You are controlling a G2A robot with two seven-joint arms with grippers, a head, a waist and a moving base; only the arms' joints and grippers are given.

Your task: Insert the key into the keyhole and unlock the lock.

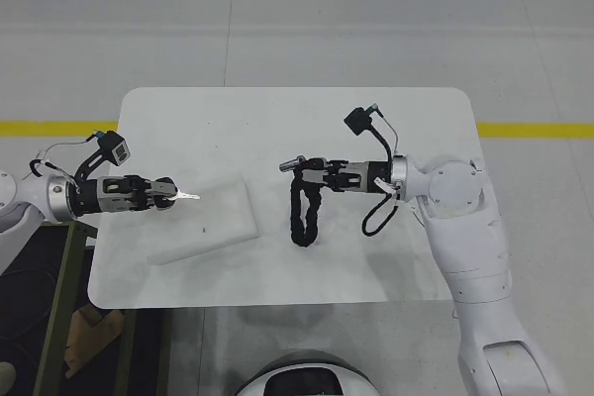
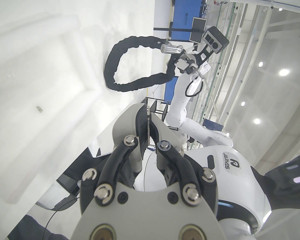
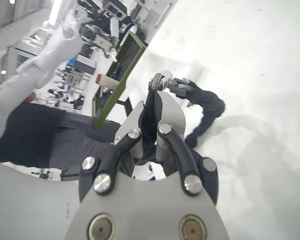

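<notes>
Left pincer pressed together on key, blade held edge-on between pads, tip toward lock. Right pincer pinching lock beside its metal head, black sleeved loop hanging below. Key and lock well apart over bench; white foam slab near key tip.

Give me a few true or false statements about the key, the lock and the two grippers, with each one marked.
1. The left gripper holds the key. True.
2. The key is already in the lock. False: they are apart, with the white slab lying between them.
3. The right gripper holds the lock. True.
4. The lock lies flat on the slab. False: it is held up beside the slab, its black loop hanging down.
</notes>
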